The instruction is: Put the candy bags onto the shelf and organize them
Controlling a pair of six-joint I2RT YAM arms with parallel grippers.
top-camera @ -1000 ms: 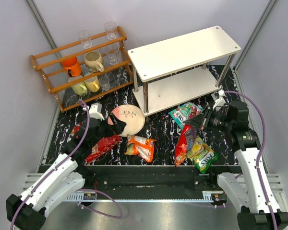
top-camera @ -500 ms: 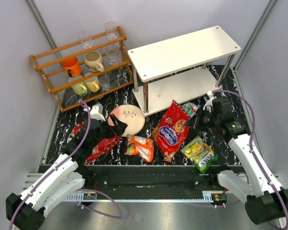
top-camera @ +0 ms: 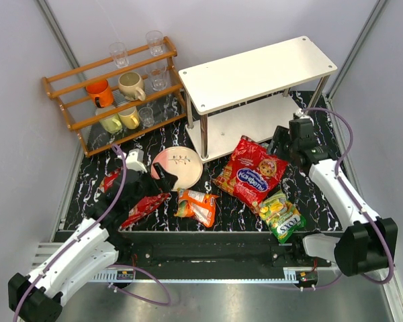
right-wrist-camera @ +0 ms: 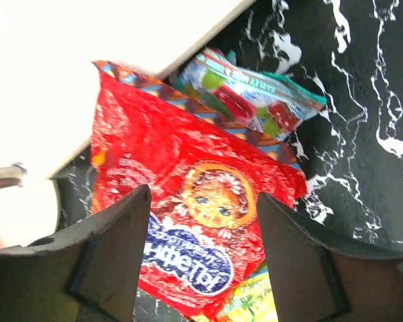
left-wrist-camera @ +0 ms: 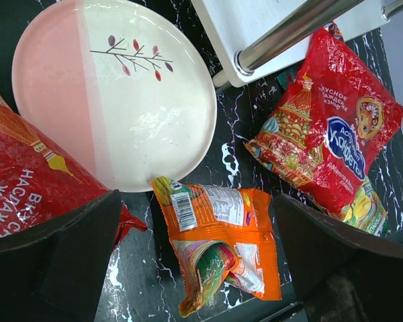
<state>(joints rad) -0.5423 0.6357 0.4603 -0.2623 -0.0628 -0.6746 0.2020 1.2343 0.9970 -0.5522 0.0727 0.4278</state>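
Five candy bags, all on the table. Nearest: yellow-green bag [top-camera: 283, 215], orange bag [left-wrist-camera: 221, 245] under the wide-open left gripper [left-wrist-camera: 196, 198], one red bag [top-camera: 142, 208]. Further back, the right gripper [right-wrist-camera: 203, 194], also spread wide, hovers over the second red bag [top-camera: 252, 173] covering the teal bag [right-wrist-camera: 252, 94], beside the shelf [top-camera: 255, 74].

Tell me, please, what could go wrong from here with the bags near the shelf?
The large red glossy candy bag lies over the teal crinkly packet, so a grasp may drag both along. Its floppy plastic could also snag the lower edge of the white two-tier shelf when slid in.
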